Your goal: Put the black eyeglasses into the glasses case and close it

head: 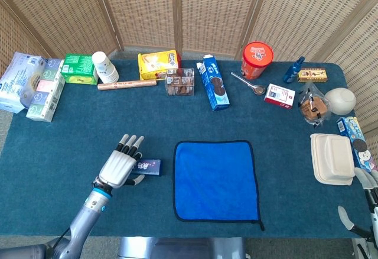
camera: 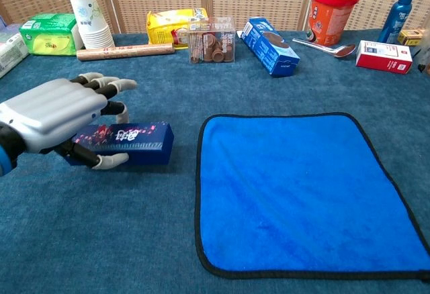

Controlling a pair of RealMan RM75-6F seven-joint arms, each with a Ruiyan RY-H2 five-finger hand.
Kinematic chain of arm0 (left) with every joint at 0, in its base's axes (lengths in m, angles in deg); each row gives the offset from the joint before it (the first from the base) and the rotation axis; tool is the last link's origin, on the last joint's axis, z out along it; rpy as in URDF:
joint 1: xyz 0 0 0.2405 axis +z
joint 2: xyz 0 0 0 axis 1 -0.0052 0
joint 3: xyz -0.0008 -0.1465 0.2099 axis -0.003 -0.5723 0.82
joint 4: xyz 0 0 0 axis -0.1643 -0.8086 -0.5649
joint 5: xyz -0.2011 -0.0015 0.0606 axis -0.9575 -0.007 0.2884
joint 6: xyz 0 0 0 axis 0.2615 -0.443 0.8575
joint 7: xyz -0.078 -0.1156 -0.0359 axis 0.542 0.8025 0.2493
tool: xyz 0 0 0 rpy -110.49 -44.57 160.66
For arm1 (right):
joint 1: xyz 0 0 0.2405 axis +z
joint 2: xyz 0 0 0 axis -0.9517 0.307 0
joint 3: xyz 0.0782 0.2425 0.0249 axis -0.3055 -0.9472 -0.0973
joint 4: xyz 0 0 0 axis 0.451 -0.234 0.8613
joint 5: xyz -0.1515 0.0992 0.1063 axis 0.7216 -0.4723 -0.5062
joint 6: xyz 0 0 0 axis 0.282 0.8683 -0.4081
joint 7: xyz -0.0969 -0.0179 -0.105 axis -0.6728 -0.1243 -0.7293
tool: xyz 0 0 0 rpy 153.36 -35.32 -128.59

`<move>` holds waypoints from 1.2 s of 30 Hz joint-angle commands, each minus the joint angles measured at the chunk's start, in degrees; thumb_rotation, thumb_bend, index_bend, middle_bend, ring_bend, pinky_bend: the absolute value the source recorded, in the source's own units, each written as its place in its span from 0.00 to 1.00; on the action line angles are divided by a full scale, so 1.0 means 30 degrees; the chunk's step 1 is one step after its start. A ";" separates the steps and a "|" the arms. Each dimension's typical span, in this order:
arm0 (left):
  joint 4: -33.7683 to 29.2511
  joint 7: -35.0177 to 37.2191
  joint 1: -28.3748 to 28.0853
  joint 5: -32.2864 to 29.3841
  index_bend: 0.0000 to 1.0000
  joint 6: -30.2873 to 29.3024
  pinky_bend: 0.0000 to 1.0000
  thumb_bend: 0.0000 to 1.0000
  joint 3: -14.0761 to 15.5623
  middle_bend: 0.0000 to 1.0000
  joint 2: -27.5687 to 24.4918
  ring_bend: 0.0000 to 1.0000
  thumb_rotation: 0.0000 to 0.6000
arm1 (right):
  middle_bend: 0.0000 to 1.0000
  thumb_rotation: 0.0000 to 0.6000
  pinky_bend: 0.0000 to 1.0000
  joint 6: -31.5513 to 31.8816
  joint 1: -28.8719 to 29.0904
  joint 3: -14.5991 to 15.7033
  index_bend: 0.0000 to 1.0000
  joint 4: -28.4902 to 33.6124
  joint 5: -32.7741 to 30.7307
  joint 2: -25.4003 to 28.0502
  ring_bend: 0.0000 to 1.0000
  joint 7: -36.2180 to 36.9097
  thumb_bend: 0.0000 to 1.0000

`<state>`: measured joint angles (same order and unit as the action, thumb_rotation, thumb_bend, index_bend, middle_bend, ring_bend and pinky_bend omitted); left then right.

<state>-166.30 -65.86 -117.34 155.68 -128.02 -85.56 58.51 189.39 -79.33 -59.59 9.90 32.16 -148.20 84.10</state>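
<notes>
My left hand [head: 121, 167] [camera: 54, 116] grips a long dark blue box [head: 148, 166] [camera: 125, 144] with red and white print, thumb under its near side and fingers over its top. The box lies level, lengthwise across the table, just left of the blue cloth [head: 215, 179] [camera: 302, 190]. I cannot tell whether it touches the table. No black eyeglasses show in either view. My right hand [head: 361, 203] shows only at the head view's bottom right corner, fingers apart and holding nothing.
Along the back stand tissue packs [head: 35, 84], a green pack [camera: 48, 33], paper cups [camera: 91, 19], a brown roll [camera: 124, 52], a yellow bag [camera: 176, 25], a clear cookie box [camera: 211, 39], a blue carton [camera: 270, 45] and a red tub [camera: 332, 13]. A white clamshell [head: 332, 158] lies right.
</notes>
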 commanded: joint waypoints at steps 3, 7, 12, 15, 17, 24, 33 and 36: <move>0.0592 -0.0150 -0.0624 -0.0808 0.38 0.0759 0.02 0.25 -0.0379 0.00 0.0274 0.00 0.52 | 0.12 0.30 0.15 0.0035 -0.0058 -0.0016 0.07 0.0022 -0.0077 0.0011 0.01 0.0021 0.38; 0.0740 -0.0128 -0.0870 -0.1341 0.12 0.0931 0.02 0.25 -0.0452 0.00 0.0392 0.00 0.52 | 0.12 0.30 0.15 -0.0039 -0.0023 -0.0083 0.07 0.0087 -0.0158 0.0030 0.01 -0.0078 0.38; 0.0598 0.0113 -0.0924 -0.1526 0.00 0.0721 0.02 0.25 -0.0412 0.00 0.0275 0.00 0.52 | 0.12 0.29 0.15 -0.0230 0.0114 -0.0163 0.07 0.0287 -0.0187 0.0100 0.01 -0.0279 0.39; 0.0090 0.0669 -0.0748 -0.1544 0.00 0.0428 0.02 0.25 -0.0308 0.00 -0.0059 0.00 0.52 | 0.12 0.30 0.15 -0.0489 0.0274 -0.0252 0.07 0.0459 -0.0271 0.0126 0.01 -0.0528 0.38; -0.0547 0.1314 -0.0537 -0.1558 0.00 0.0256 0.02 0.25 -0.0194 0.00 -0.0475 0.00 0.52 | 0.12 0.30 0.15 -0.0749 0.0410 -0.0316 0.07 0.0572 -0.0386 0.0162 0.01 -0.0646 0.39; -0.2946 0.4176 0.0858 -0.0218 0.00 -0.1544 0.02 0.25 0.0615 0.00 -0.2474 0.00 0.52 | 0.12 0.30 0.15 -0.1674 0.1017 -0.0709 0.07 0.0766 -0.0863 0.0123 0.00 -0.1231 0.39; -0.3676 0.7916 0.2998 0.1981 0.00 -0.4207 0.02 0.25 0.2063 0.00 -0.4265 0.00 0.52 | 0.11 0.30 0.14 -0.2839 0.1713 -0.0986 0.07 0.0819 -0.1323 0.0119 0.00 -0.2050 0.39; -0.3604 0.9556 0.4489 0.3168 0.00 -0.6271 0.02 0.25 0.2921 0.00 -0.5205 0.00 0.52 | 0.11 0.30 0.13 -0.3585 0.2214 -0.1283 0.07 0.0900 -0.1737 0.0029 0.00 -0.2565 0.39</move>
<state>-177.08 -41.23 -107.36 161.93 -142.38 -79.13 45.35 179.47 -73.38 -62.99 12.43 27.56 -147.98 77.16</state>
